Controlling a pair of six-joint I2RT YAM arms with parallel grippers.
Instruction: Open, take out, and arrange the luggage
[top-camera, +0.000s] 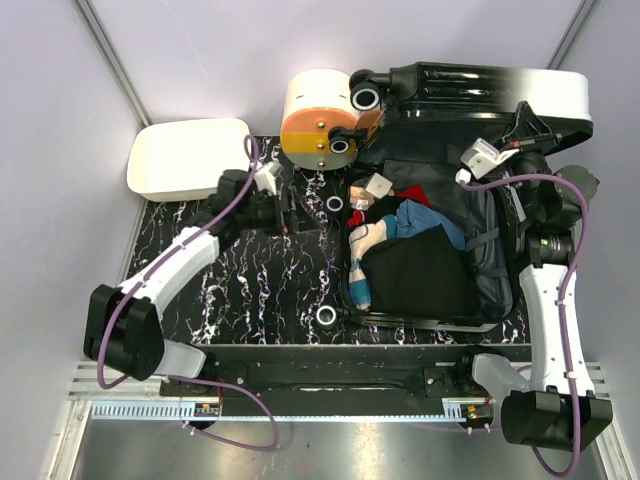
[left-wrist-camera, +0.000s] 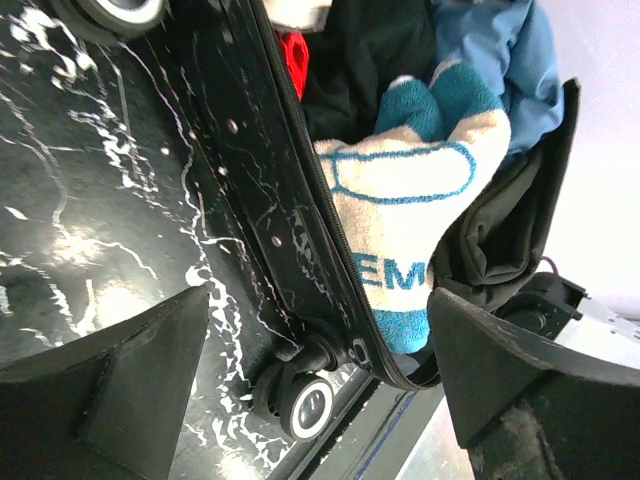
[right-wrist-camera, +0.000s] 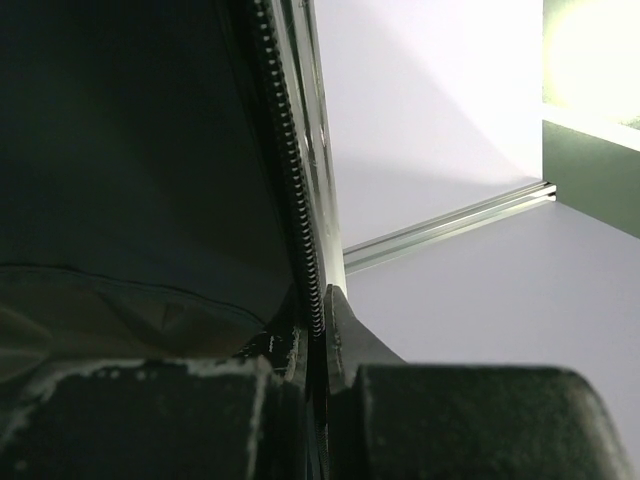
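Note:
The luggage (top-camera: 470, 88) lies open on the right of the table, its lid standing up at the far side. In its grey-lined lower half are a black garment (top-camera: 420, 275), a blue garment (top-camera: 425, 222) and a cream-and-blue sock (top-camera: 362, 260). My right gripper (top-camera: 522, 135) is shut on the lid's zippered edge (right-wrist-camera: 287, 170); its fingers (right-wrist-camera: 345, 330) pinch that edge. My left gripper (left-wrist-camera: 318, 292) stands open, with nothing between its fingers, just left of the luggage rim (left-wrist-camera: 290, 180). It looks over the sock (left-wrist-camera: 410, 210) and a wheel (left-wrist-camera: 308, 405).
A white tray (top-camera: 188, 155) sits at the back left. A cream-and-orange cylindrical box (top-camera: 320, 120) stands against the luggage's far left corner. The table top is a black marbled mat (top-camera: 260, 290). Pale walls close in on both sides.

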